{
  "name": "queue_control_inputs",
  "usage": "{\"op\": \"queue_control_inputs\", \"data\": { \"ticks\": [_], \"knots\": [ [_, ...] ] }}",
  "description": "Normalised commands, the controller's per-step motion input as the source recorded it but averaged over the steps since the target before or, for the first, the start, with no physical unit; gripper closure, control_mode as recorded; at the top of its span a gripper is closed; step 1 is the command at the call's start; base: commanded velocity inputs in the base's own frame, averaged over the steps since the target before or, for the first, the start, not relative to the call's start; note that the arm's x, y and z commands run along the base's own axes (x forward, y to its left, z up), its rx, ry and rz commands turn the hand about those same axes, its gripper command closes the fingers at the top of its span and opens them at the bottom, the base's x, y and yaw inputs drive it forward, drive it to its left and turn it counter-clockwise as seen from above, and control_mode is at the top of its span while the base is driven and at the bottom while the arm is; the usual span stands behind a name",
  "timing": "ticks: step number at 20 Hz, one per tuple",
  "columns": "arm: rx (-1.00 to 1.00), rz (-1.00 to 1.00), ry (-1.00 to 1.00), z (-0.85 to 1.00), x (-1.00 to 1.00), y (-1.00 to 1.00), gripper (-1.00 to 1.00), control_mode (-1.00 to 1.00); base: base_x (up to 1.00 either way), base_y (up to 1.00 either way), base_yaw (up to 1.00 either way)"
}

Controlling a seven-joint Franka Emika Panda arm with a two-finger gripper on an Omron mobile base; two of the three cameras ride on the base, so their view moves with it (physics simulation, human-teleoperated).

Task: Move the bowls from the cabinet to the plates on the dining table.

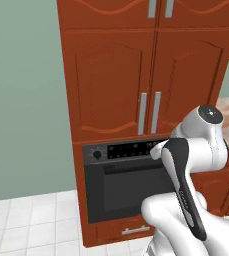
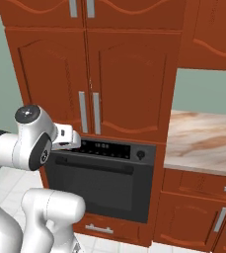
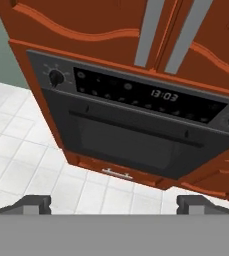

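While claw [image 3: 113,202] gapes empty | cabinet [image 1: 136,75] doors shut, handles [image 1: 149,112] upright, above and ahead | oven [image 1: 121,182] below

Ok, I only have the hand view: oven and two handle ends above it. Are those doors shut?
Observer: Yes, both doors are shut, with the handles side by side at the middle seam.
Operator: Anything higher up?
Observer: A second pair of doors, also shut.
Operator: And to the right of the cabinet?
Observer: A marble counter with low drawers under it.
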Motion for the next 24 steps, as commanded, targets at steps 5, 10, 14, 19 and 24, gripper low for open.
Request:
{"op": "queue_control_inputs", "data": {
  "ticks": [5, 10, 14, 19, 24],
  "knots": [
    [0.00, 0.00, 0.00, 0.00, 0.00, 0.00, -1.00, -1.00, -0.14, 0.00, 0.01],
    [0.00, -0.01, 0.00, 0.00, 0.11, 0.02, -1.00, -1.00, 0.00, 0.00, 0.00],
    [0.01, -0.07, -0.02, 0.00, 0.41, 0.04, -1.00, -1.00, 0.00, 0.00, 0.00],
    [0.05, -0.04, -0.06, 0.02, 0.31, -0.02, -1.00, -1.00, 0.00, 0.00, 0.00],
    [0.07, -0.01, -0.12, 0.02, 0.19, -0.03, -1.00, -1.00, 0.00, 0.00, 0.00]
  ]
}}
